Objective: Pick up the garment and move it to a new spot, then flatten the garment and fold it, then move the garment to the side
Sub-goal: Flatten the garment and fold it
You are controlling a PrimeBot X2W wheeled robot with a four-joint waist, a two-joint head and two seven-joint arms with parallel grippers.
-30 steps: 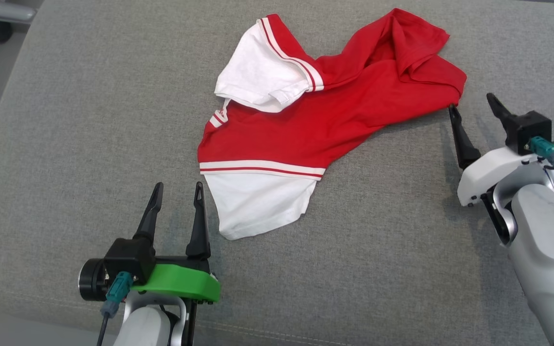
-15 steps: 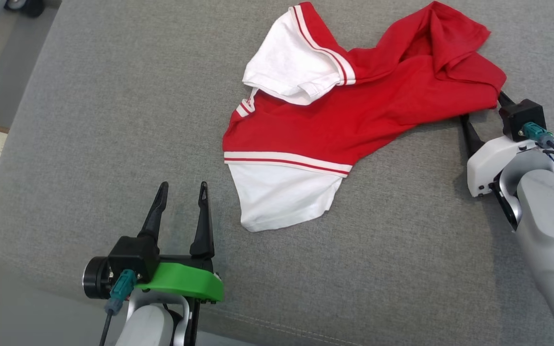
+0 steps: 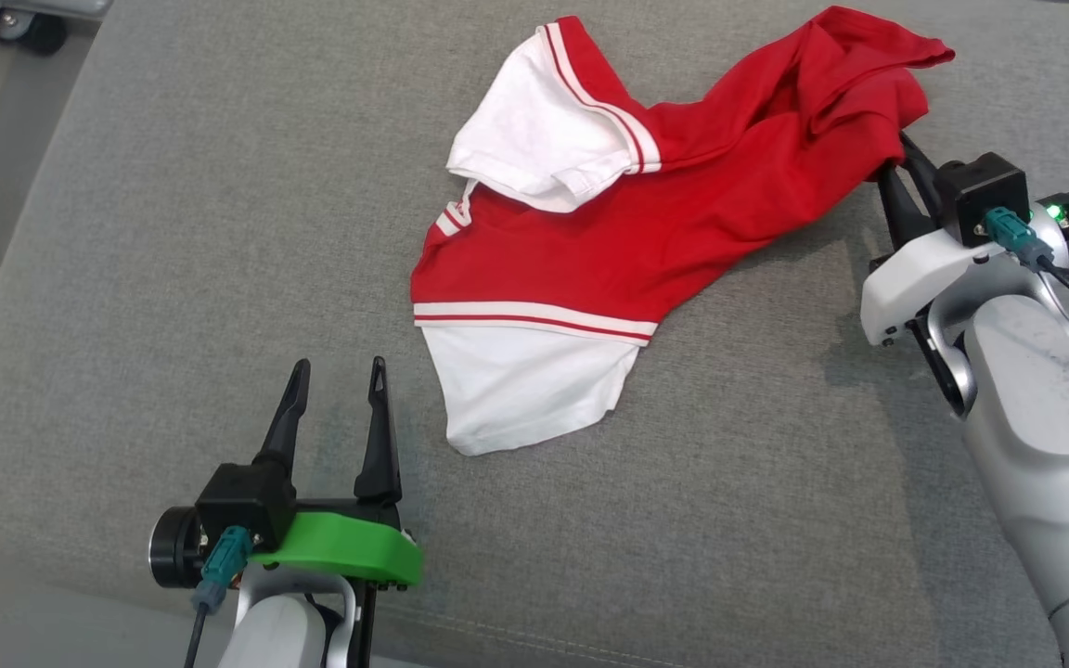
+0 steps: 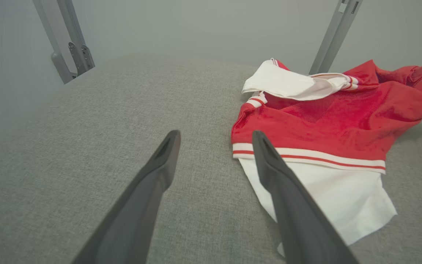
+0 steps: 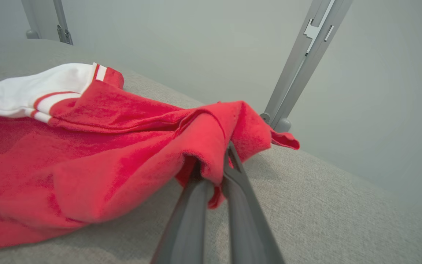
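The right gripper (image 3: pixel 901 160) has its two dark fingers pressed nearly together on a red corner of the garment (image 3: pixel 646 232). In the right wrist view the cloth bunches into a fold right at the tips of that gripper (image 5: pixel 211 170), with a small flap hanging past them on the far side. The pinched corner looks raised a little off the grey upholstered surface (image 3: pixel 173 232), though the angle makes that hard to judge.

From the grip the garment (image 5: pixel 86 157) spreads away to the gripper's left: crumpled red fabric first, then a white sleeve with red stripes folded over the top, and farthest off a white panel under a red-and-white band lying flat on the surface (image 5: pixel 324 205).

The left gripper (image 3: pixel 338 366) hovers low with its fingers spread wide and nothing between them. In its own wrist view the white panel of the garment (image 4: pixel 324 124) lies just beside the right-hand finger of that gripper (image 4: pixel 215 136), partly hidden behind it, while bare grey surface (image 4: pixel 86 146) lies ahead of the gap and to the left. Grey metal frame legs (image 4: pixel 333 35) stand beyond the far edge.
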